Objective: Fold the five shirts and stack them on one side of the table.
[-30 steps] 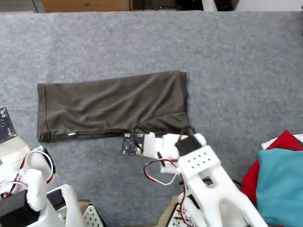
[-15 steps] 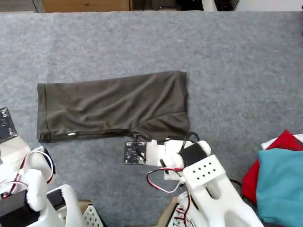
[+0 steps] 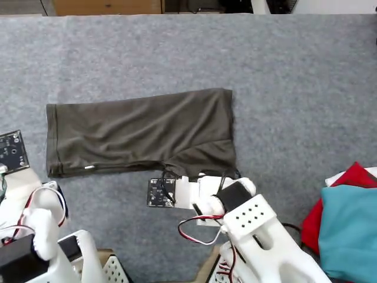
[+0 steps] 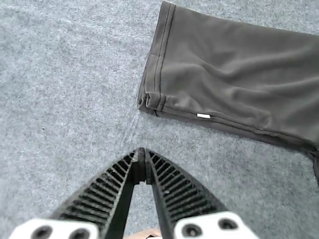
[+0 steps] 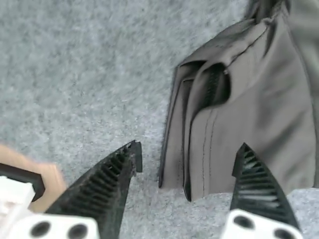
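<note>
Grey felt (image 3: 294, 71) around dark shirt (image 3: 141, 130)

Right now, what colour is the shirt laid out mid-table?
The shirt is a plain dark olive-brown, with no pattern; the high view shows it best.

Fig. A robotics test bench as I view it from my high camera: most likely a laboratory or a maker's workroom, not a home. The table (image 3: 306, 59), covered edge to edge in grey felt-like matting, is the working surface. Two white plastic arms with a printed look, the right arm (image 3: 259, 230) and the left arm (image 3: 41, 247), stand at its near edge. Each carries a bare black circuit board (image 3: 161, 193) and loose red, white and black wires (image 3: 197, 227). A dark olive shirt (image 3: 141, 132) and a pile of red, teal and white cloth (image 3: 347, 218) lie on the matting. A strip of brown wooden furniture (image 3: 106, 6) shows beyond the far edge.
</note>
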Tool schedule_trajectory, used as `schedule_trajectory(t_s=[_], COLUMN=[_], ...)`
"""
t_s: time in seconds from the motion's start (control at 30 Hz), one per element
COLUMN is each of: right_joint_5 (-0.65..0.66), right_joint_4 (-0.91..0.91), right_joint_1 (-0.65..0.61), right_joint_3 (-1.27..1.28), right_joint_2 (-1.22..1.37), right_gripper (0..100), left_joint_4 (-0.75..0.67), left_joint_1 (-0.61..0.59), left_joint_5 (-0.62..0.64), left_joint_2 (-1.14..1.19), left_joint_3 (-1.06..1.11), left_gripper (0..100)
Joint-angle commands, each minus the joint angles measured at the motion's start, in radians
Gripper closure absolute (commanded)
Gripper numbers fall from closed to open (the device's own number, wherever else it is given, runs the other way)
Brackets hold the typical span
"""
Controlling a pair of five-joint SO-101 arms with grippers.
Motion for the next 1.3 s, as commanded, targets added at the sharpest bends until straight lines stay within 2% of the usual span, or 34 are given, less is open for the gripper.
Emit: schedule_trajectory(t_s=[0.0, 0.17, 0.27, 0.5, 0.87, 1.27], right_joint_5=[-0.011, -0.011, -0.011, -0.011, -0.038, -0.037], right_joint_4=[-0.017, -0.061, -0.075, -0.11, -0.27, -0.282], right_joint_1=[-0.018, -0.018, -0.018, -0.015, 0.01, 0.059], right_joint_3=[-0.001, 0.033, 0.045, 0.068, 0.013, -0.064], right_joint_2=[-0.024, -0.024, -0.024, -0.016, 0.243, 0.418], right_gripper=[69.8, 70.8, 76.2, 77.7, 77.7, 78.2], left_joint_4=[-0.068, -0.155, -0.18, -0.173, -0.173, -0.172], left_joint_1=[-0.002, 0.0, 0.0, 0.097, 0.101, 0.101], left_joint_5=[-0.008, -0.008, -0.008, -0.006, -0.006, -0.008], left_joint_2=[-0.004, -0.002, -0.001, -0.001, -0.001, -0.001], left_joint_3=[0.034, 0.069, 0.074, 0.106, 0.106, 0.106], left_gripper=[98, 98, 98, 98, 98, 98])
